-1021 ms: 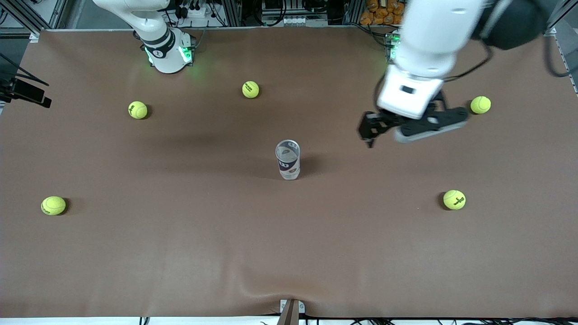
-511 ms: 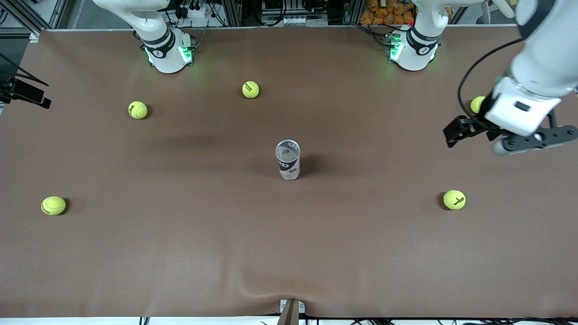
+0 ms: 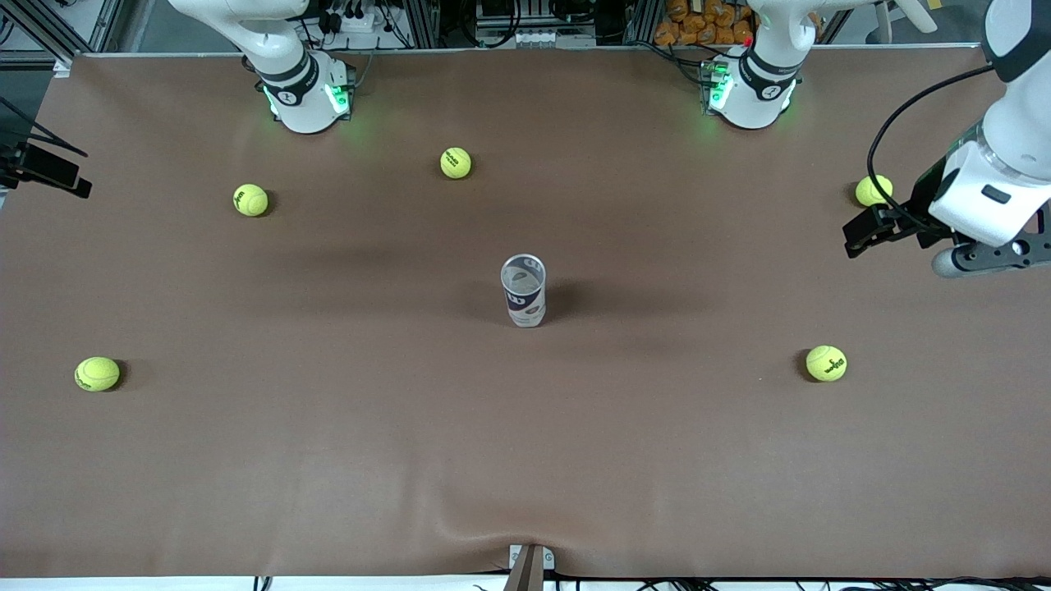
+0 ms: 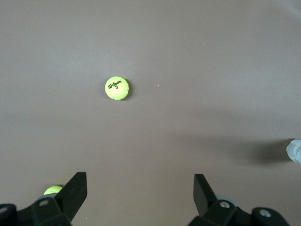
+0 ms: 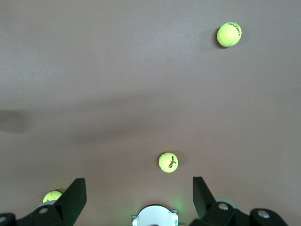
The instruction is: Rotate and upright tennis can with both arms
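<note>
The tennis can (image 3: 523, 290) stands upright in the middle of the brown mat, open silvery rim up, with nothing touching it. A sliver of the can (image 4: 295, 150) shows at the edge of the left wrist view. My left gripper (image 3: 872, 230) hangs open over the mat at the left arm's end of the table, well away from the can. In its own wrist view the left gripper (image 4: 139, 179) has nothing between its fingers. My right gripper (image 5: 138, 181) is open and empty, high over its own base (image 5: 154, 215); the front view shows its fingers at the far left edge.
Several yellow-green tennis balls lie scattered on the mat: one (image 3: 873, 190) close to the left gripper, one (image 3: 826, 363) nearer the camera, another (image 3: 456, 162) near the right arm's base, and more (image 3: 250, 199) (image 3: 97, 373) toward the right arm's end.
The left arm has swung away from the middle of the table to its own end, carrying its open gripper with it. The can has stayed upright and still.
</note>
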`<state>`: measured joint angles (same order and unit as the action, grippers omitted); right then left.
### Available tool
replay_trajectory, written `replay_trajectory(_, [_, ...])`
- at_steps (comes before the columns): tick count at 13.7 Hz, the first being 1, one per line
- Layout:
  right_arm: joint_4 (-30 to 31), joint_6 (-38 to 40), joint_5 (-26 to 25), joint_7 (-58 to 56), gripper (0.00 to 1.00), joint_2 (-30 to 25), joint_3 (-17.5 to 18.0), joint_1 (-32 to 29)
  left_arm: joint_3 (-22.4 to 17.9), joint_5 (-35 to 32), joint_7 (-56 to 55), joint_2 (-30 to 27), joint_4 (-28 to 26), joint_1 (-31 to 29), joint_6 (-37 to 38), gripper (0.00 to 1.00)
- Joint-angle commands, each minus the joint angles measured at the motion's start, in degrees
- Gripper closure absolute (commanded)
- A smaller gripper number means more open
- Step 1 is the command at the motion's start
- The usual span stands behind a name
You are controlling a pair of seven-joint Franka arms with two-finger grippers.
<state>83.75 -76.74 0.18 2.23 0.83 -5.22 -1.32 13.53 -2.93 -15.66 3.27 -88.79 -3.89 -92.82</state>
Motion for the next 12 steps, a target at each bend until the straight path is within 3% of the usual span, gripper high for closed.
replay_trajectory(1, [-1.31, 0.28, 0.18, 0.85, 0.0, 0.57, 0.56, -0.7, -0.26, 0.74, 3.26, -2.3, -1.48, -0.51, 0.01, 0.0])
replay_trajectory(6, [-1.31, 0.28, 0.18, 0.93, 0.0, 0.57, 0.56, -0.62, -1.22, -0.06, 5.62, -0.81, 2.12, 0.8, 0.01, 0.0])
replay_trajectory(9, [-1.31, 0.28, 0.18, 0.93, 0.0, 0.66, 0.56, -0.44, -9.73, -0.14, 7.57, -0.28, 2.57, 7.2, 0.88, 0.0])
replay_trajectory(12, [-1.31, 0.28, 0.18, 0.93, 0.0, 0.66, 0.56, -0.35, -12.64, -0.06, 6.35, -0.63, 2.48, 10.73, 2.2, 0.0])
